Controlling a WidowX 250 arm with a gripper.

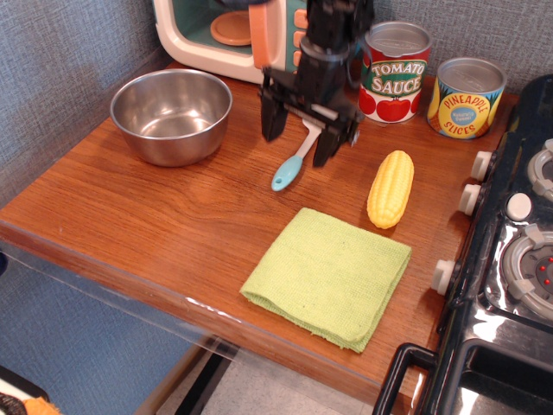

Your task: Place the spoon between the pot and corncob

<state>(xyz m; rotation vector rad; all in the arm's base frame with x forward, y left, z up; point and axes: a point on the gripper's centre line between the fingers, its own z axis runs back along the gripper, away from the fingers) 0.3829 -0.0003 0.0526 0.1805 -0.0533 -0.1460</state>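
My gripper [298, 137] hangs with jaws spread apart over the spoon [292, 160], which lies on the wooden counter [155, 216] between the pot [171, 115] and the corncob [390, 188], blue-grey walls behind.

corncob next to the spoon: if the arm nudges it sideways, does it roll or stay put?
The corncob is rounded and lies on its side on smooth wood, so a sideways nudge would probably roll it. It looks like hollow plastic, likely light. Its taper may make it curve while rolling.
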